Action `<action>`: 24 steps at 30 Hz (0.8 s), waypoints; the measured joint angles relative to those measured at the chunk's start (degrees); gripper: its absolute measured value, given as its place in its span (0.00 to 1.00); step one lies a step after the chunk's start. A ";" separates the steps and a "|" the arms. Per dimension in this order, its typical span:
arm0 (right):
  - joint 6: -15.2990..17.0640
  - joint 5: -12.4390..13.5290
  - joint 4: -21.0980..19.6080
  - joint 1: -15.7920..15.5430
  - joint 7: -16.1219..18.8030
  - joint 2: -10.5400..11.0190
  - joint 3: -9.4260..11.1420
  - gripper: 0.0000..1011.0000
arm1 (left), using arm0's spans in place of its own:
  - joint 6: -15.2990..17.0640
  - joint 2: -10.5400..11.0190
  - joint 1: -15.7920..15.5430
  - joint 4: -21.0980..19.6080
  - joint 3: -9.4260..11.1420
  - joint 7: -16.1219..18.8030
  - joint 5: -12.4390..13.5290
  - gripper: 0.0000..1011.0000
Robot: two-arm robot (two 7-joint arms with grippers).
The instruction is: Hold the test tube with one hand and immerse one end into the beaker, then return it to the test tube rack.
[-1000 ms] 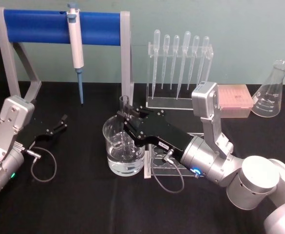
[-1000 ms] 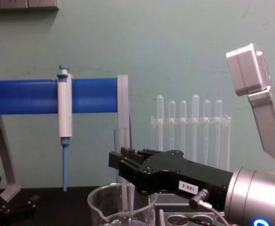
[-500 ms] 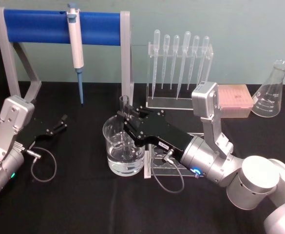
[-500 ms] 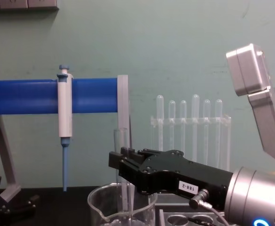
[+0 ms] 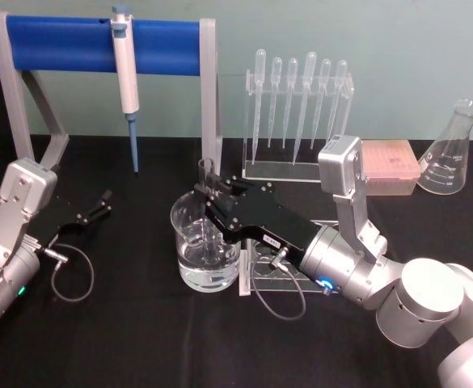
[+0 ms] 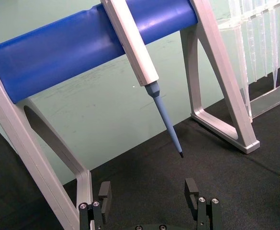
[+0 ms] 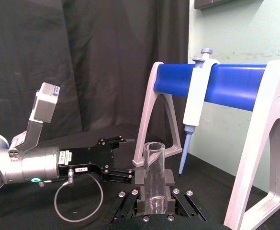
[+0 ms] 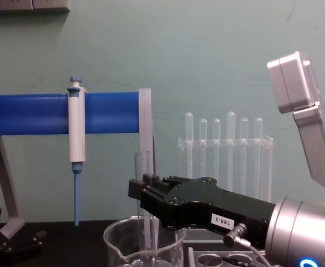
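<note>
Test tube (image 5: pixel 206 171): clear colourless glass, open rimmed top up, standing upright. Right hand (image 5: pixel 208 194) pinches it below rim, jaws pressed on glass. Lower end sits inside beaker (image 5: pixel 177 234), which is partly filled with clear liquid. Tube tip blurs behind glass and liquid, so depth is hard to judge. Chest view cuts off beaker bottom. Test tube rack (image 5: pixel 247 284) just beside beaker, mostly hidden under right arm. Left hand (image 5: pixel 99 206) low at left of counter (image 5: pixel 139 339), fingers spread, gripping nothing.
</note>
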 joint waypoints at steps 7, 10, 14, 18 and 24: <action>0.00 0.00 0.00 0.00 0.00 0.00 0.00 0.22 | 0.00 0.00 0.00 0.00 0.00 0.00 0.00 0.99; 0.00 0.00 0.00 0.00 0.00 0.00 0.00 0.22 | 0.00 0.00 0.00 0.00 0.00 0.00 0.00 0.99; 0.00 0.00 0.00 0.00 0.00 0.00 0.00 0.22 | 0.00 0.00 0.00 0.00 0.00 0.00 0.00 0.99; 0.00 0.00 0.00 0.00 0.00 0.00 0.00 0.22 | 0.00 0.00 0.00 0.00 0.00 0.00 0.00 0.99; 0.00 0.00 0.00 0.00 0.00 0.00 0.00 0.22 | 0.00 0.00 0.00 0.00 0.00 0.00 0.00 0.99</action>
